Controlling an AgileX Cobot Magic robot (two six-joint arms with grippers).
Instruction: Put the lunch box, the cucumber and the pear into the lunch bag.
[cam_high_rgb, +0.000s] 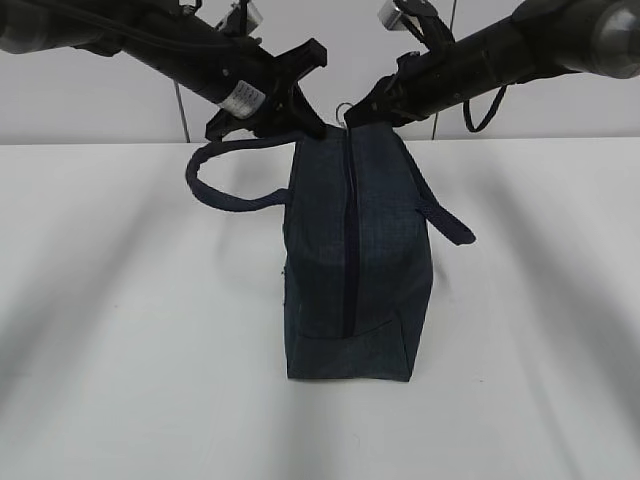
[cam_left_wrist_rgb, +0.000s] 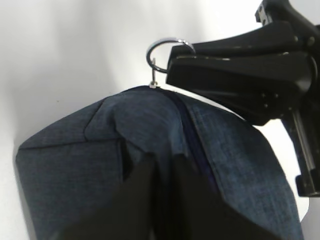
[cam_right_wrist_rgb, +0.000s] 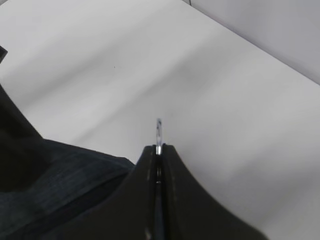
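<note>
White table (cam_high_rgb: 110, 330), pale wall (cam_high_rgb: 90, 100), right jaws pinching ring pull (cam_left_wrist_rgb: 159, 50), left jaws gripping lunch bag (cam_high_rgb: 355, 260)

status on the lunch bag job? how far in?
Nearly done. Everything looks packed: the lunch bag stands zipped shut, and no lunch box, cucumber or pear is in view. In hand: the right hand is shut on the zipper's ring pull; the left hand is closed on the bag's top fabric. Left: let go of the zipper and the bag.
</note>
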